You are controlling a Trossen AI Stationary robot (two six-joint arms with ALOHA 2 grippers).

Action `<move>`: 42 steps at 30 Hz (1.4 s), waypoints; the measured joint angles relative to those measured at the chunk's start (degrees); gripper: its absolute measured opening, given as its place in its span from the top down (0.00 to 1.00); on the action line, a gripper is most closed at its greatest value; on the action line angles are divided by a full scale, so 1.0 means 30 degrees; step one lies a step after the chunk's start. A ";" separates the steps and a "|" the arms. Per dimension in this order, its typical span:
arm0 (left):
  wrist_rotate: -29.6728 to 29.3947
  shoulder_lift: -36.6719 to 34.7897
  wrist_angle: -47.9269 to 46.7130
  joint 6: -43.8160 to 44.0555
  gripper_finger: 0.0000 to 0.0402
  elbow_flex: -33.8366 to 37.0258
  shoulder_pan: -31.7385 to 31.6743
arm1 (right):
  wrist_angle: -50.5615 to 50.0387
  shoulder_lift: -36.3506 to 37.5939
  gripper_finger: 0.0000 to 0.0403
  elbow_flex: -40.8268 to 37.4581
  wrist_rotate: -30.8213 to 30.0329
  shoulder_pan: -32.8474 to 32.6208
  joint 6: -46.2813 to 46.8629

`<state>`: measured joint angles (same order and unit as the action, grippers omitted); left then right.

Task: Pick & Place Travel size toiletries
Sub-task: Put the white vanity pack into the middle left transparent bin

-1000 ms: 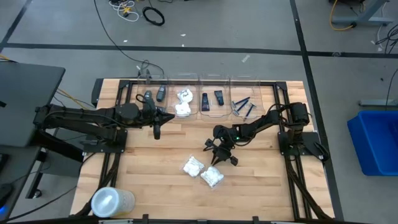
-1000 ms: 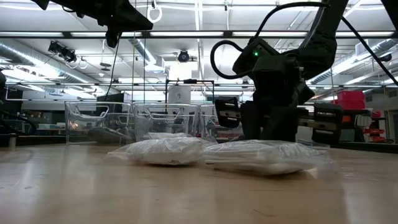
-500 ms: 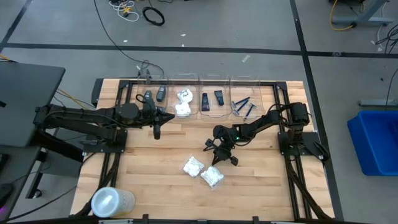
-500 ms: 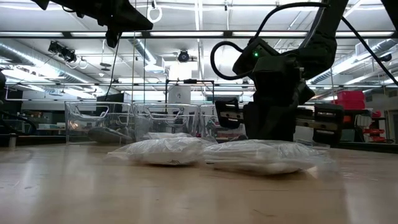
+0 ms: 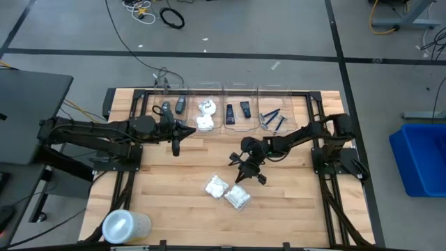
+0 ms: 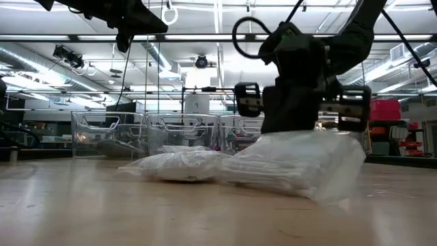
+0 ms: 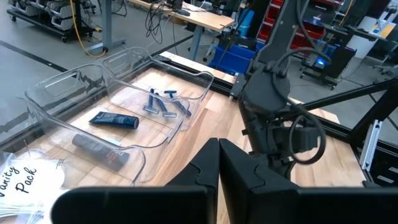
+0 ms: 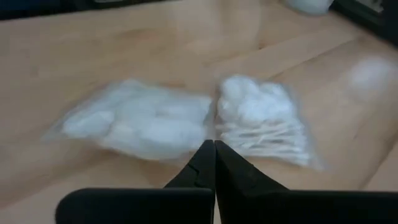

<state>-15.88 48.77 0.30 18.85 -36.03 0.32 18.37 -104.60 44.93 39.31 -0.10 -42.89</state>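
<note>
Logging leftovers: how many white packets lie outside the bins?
2, side by side on the table's near middle: one left, the other pinched by the right gripper, one edge lifted.

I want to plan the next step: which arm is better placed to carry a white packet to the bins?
The right. Its gripper is shut on the nearer white packet, tilting one end up; the left gripper hangs shut near the bins.

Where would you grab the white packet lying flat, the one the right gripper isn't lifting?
Pinch the flat white packet by its thin crinkly edge on the side facing the bins, coming down from above. Its middle bulges and would likely slip. Its right side is crowded by the other packet, which the right gripper holds tilted up by one edge.
</note>
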 joint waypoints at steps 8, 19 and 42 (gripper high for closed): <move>0.0007 0.0000 0.0019 0.0233 0.98 0.0000 -0.0001 | -0.0001 0.1561 1.00 0.0219 -0.0008 0.0000 0.1041; 0.0000 0.0000 0.0021 0.0291 0.94 0.0000 -0.0001 | -0.0044 0.2113 0.99 0.0226 -0.0044 0.0007 0.1515; -0.0430 0.0000 0.0027 0.0000 0.94 -0.0007 -0.0001 | -0.0464 0.1069 0.72 0.0219 0.0000 -0.0086 0.9622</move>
<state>-17.17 48.77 0.38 18.85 -36.05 0.32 16.98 -101.39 45.58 39.31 -0.36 -14.03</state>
